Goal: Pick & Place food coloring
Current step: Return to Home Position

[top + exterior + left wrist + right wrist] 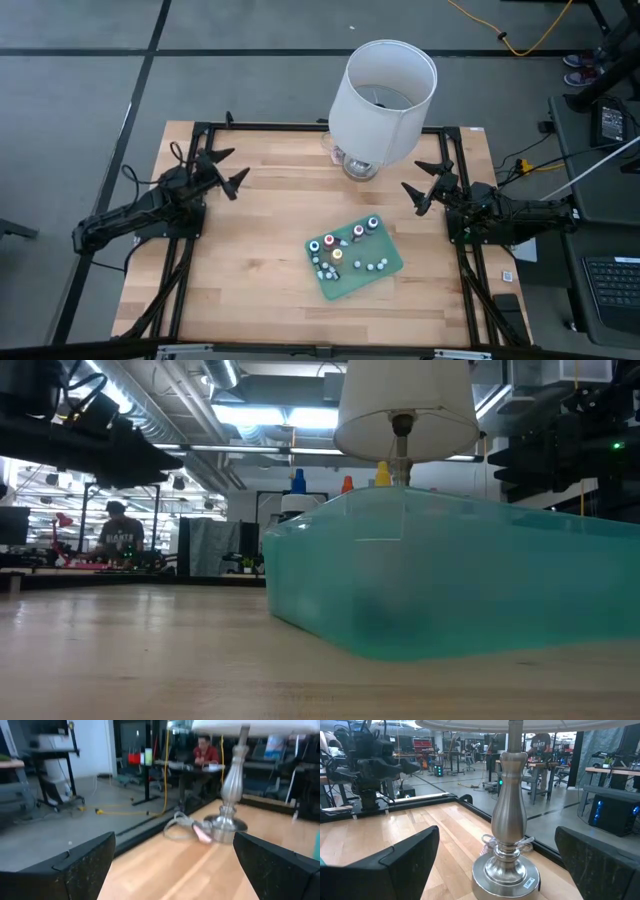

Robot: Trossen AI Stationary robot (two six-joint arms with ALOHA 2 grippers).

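The food coloring [345, 248] is a set of several tiny bottles with red, blue, yellow, pink and whitish tops. They stand and lie on a green square tray [385, 275] near the table's middle front. In the low view the tray's teal wall [450, 580] fills the foreground, and blue, orange and yellow tops [297, 482] show above it. My left gripper [238, 165] hovers open at the table's left, pointing level toward the lamp, far from the bottles. My right gripper [410, 176] hovers open at the right, also pointing toward the lamp.
A lamp with a big white shade [385, 85] and a silver base [506, 870] stands at the table's far middle, between the two grippers. Its cord [177, 822] lies beside the base. Bare wood [250, 270] lies left of the tray. A person sits in the room behind.
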